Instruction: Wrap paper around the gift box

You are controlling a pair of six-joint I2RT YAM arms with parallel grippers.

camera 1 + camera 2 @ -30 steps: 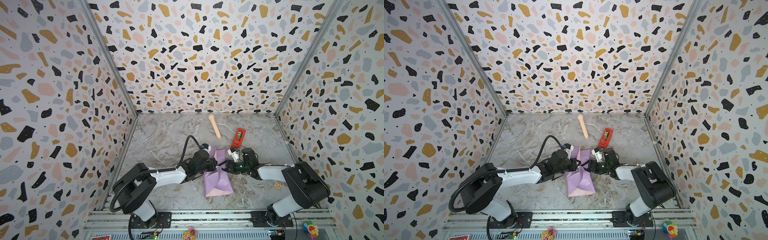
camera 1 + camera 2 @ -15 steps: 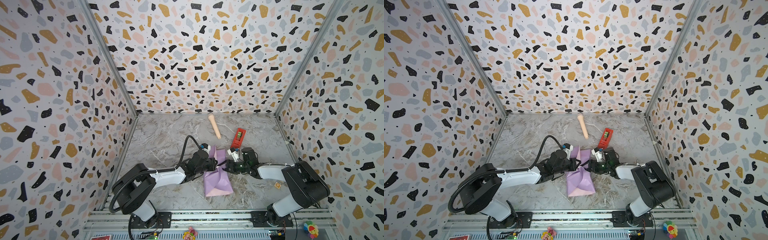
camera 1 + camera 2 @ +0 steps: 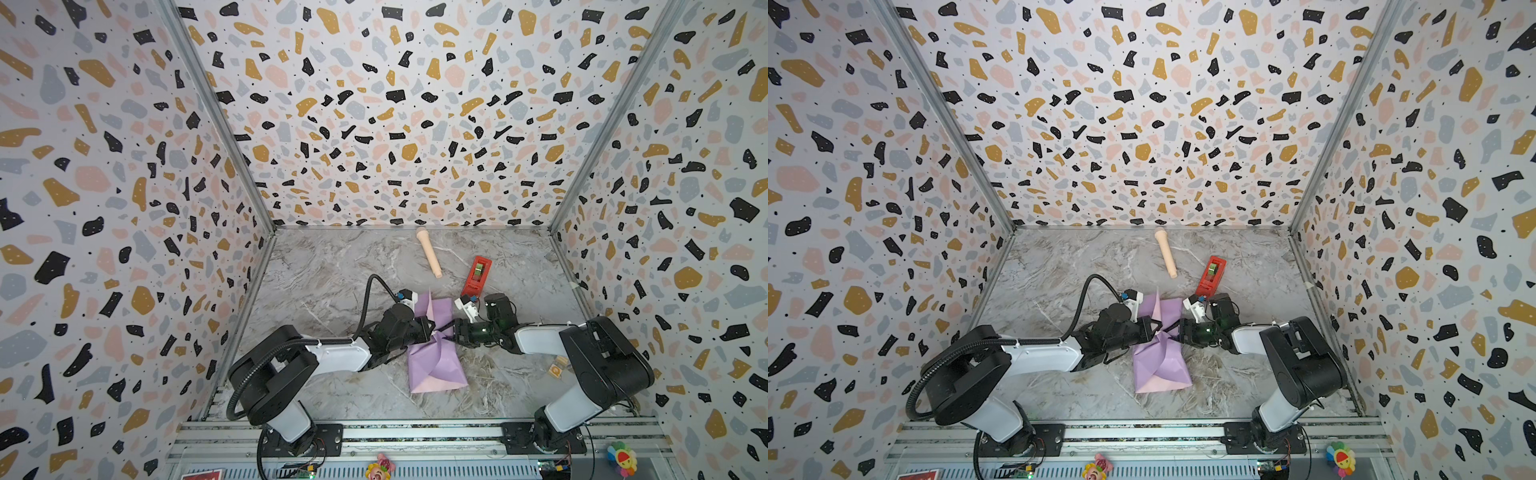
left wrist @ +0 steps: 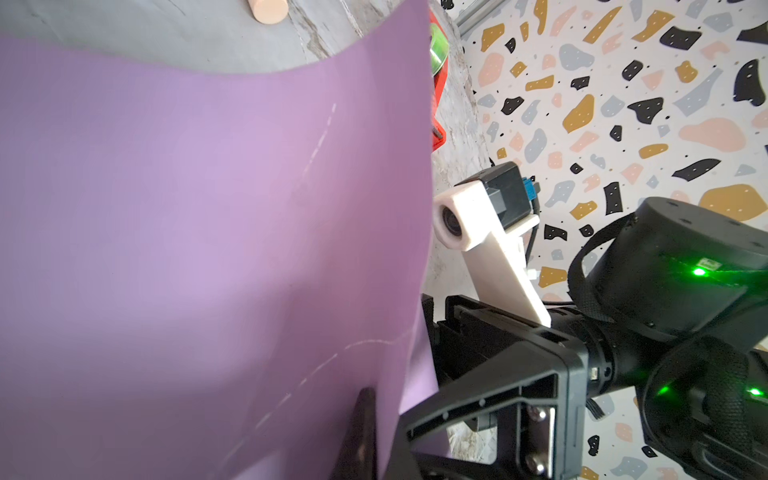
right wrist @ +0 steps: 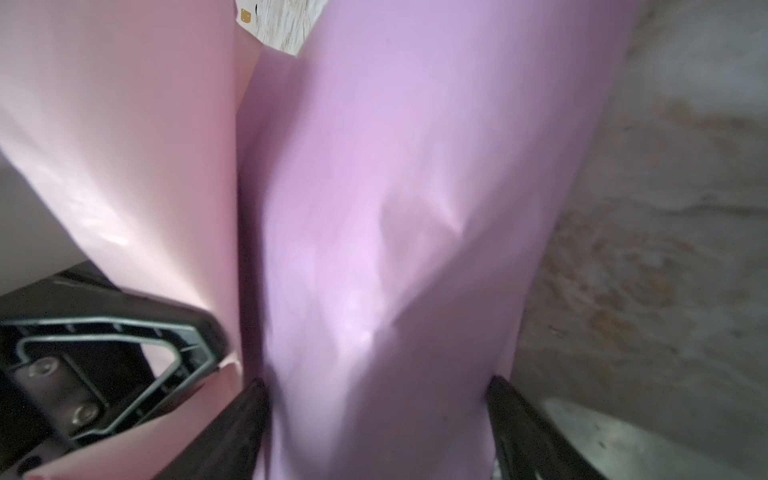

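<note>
The paper (image 3: 436,361) (image 3: 1160,365) lies mid-table, lilac side out, folded into a bundle with a pale pink edge at the near end. The gift box is hidden under it. My left gripper (image 3: 429,328) (image 3: 1156,326) reaches in from the left and is shut on a raised lilac flap (image 4: 208,208); one dark finger (image 4: 361,424) shows against the sheet. My right gripper (image 3: 454,332) (image 3: 1177,330) meets it from the right. Its jaws stand wide, and a lilac paper-covered bulge (image 5: 395,208) fills the gap between the fingers (image 5: 249,415), with the pink face beside it.
A beige toy microphone (image 3: 429,252) lies at the back. A red tape dispenser (image 3: 476,275) stands just behind the right gripper. Small yellow tags (image 3: 556,368) sit by the right arm's base. Patterned walls close in three sides of the marble table (image 3: 332,291).
</note>
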